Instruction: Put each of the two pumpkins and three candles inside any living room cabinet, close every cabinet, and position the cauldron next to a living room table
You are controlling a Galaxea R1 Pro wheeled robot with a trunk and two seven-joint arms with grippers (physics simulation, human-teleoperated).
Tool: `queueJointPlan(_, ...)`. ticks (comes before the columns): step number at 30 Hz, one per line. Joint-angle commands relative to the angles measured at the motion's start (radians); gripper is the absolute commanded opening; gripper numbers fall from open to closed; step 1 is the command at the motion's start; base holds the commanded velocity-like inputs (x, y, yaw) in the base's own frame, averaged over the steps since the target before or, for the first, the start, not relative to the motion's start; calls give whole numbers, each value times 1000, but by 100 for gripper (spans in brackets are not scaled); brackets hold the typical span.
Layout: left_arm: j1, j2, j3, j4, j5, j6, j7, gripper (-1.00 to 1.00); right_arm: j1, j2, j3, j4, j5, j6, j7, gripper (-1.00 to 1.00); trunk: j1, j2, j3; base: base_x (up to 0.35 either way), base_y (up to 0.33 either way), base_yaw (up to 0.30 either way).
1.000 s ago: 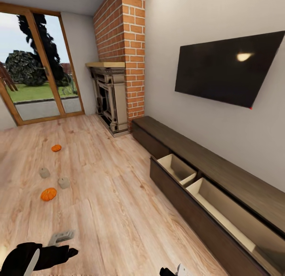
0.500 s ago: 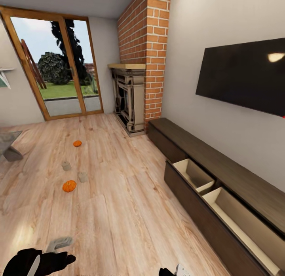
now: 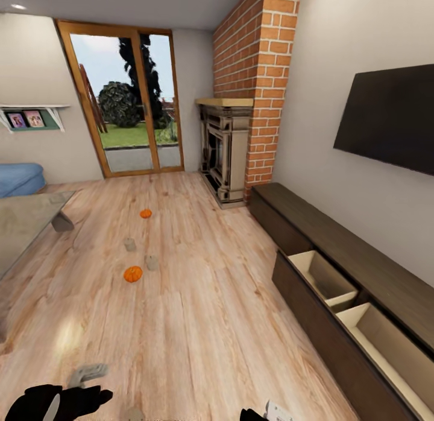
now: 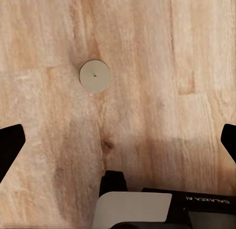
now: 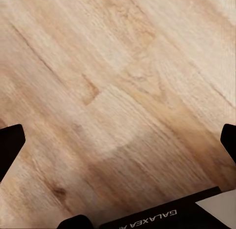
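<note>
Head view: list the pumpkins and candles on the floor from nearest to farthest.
Near pumpkin → near candle → far candle → far pumpkin.

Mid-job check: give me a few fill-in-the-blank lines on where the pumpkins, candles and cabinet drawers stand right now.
1. Both pumpkins, the nearer and the farther, lie on the ____.
2. The cabinet has ____ drawers pulled open.
3. The open drawers hold ____ of the task's items.
4. Beneath the left gripper, whose jaws are spread, a candle stands ____ on the floor.

Missing words: floor; two; none; upright
</note>
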Motion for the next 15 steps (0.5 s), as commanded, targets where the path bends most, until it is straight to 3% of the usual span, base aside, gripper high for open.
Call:
queueJointPlan(1, -1, 0, 1, -1, 9, 6, 2, 100, -1, 0, 8, -1, -10, -5, -5, 100, 0, -1, -1, 0, 59, 289)
queueJointPlan(15, -1, 0, 1, -1, 9, 4, -2, 100, -1, -1, 6, 1, -10, -6, -5, 100, 0, -1, -1, 0, 191, 289)
